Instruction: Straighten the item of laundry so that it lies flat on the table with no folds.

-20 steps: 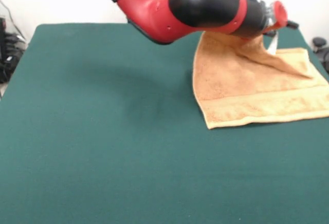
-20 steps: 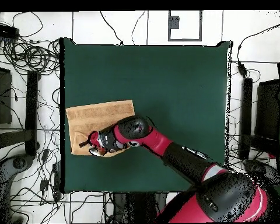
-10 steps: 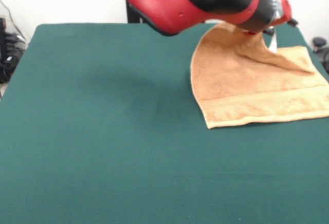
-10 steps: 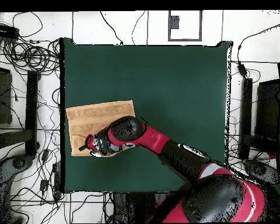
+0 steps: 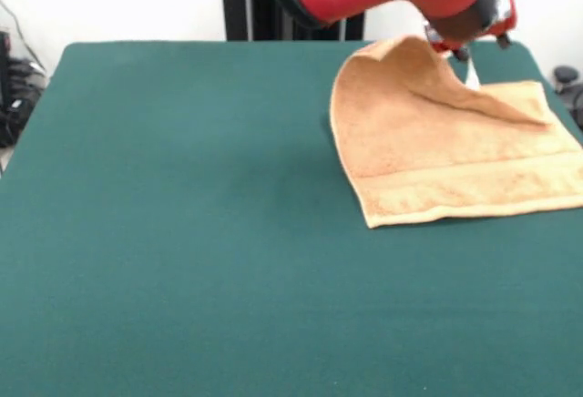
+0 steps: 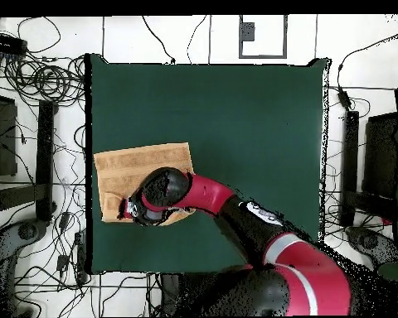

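Observation:
The item of laundry, a tan-orange towel with a woven band along its near hem, lies at the right side of the green table. Its far corner is pulled up off the cloth into a curved flap, with a crease running down to the right. My gripper is at the top of that flap, shut on the raised corner, and one white fingertip shows beside it. From overhead, the item of laundry sits by the left edge of the table, and the gripper and wrist cover its lower part.
The towel's right end reaches close to the table's right edge in the front view. A black stand rises behind the table. Cables and equipment surround the table on the floor. The red arm crosses the table's lower half.
The arm has moved a little sideways, with the towel's far corner still raised. The lifted flap now bulges further left, and less of the arm covers the towel.

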Robot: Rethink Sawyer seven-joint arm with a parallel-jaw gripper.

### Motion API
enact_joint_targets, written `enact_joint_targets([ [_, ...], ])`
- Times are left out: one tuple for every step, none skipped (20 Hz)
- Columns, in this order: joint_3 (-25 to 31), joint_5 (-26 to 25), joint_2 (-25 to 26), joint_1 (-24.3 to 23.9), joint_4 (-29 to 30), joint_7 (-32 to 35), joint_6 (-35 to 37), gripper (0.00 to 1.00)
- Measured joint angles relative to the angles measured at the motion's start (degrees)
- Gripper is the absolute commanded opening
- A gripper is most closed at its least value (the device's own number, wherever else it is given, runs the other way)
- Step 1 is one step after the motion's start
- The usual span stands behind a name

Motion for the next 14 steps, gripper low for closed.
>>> enact_joint_targets([
  [-0.98,0.00,-0.75,0.64,0.01,0.00,0.16,1.00],
  [-1.96,0.00,-1.51,1.27,0.01,0.00,0.32,1.00],
  [-2.94,0.00,-2.26,1.91,0.02,0.00,0.48,1.00],
  [-3.69,0.02,-3.04,2.09,0.02,0.00,1.42,1.00],
  [-4.44,0.05,-3.82,2.26,0.02,0.00,2.36,1.00],
  [-5.19,0.07,-4.60,2.44,0.02,0.00,3.30,1.00],
  [-5.70,0.23,-5.21,2.35,0.03,0.00,4.45,1.00],
  [-6.04,0.46,-5.57,2.25,0.04,0.00,5.13,1.00],
  [-6.39,0.69,-5.93,2.15,0.04,0.00,5.81,1.00],
  [-6.73,0.92,-6.28,2.05,0.04,0.00,6.49,1.00],
  [-7.04,1.28,-6.55,1.95,0.04,0.00,6.64,1.00],
  [-7.34,1.65,-6.81,1.85,0.04,0.00,6.80,1.00],
  [-7.65,2.02,-7.07,1.75,0.04,0.00,6.95,1.00],
  [-7.96,2.38,-7.33,1.65,0.03,0.00,7.11,1.00],
])
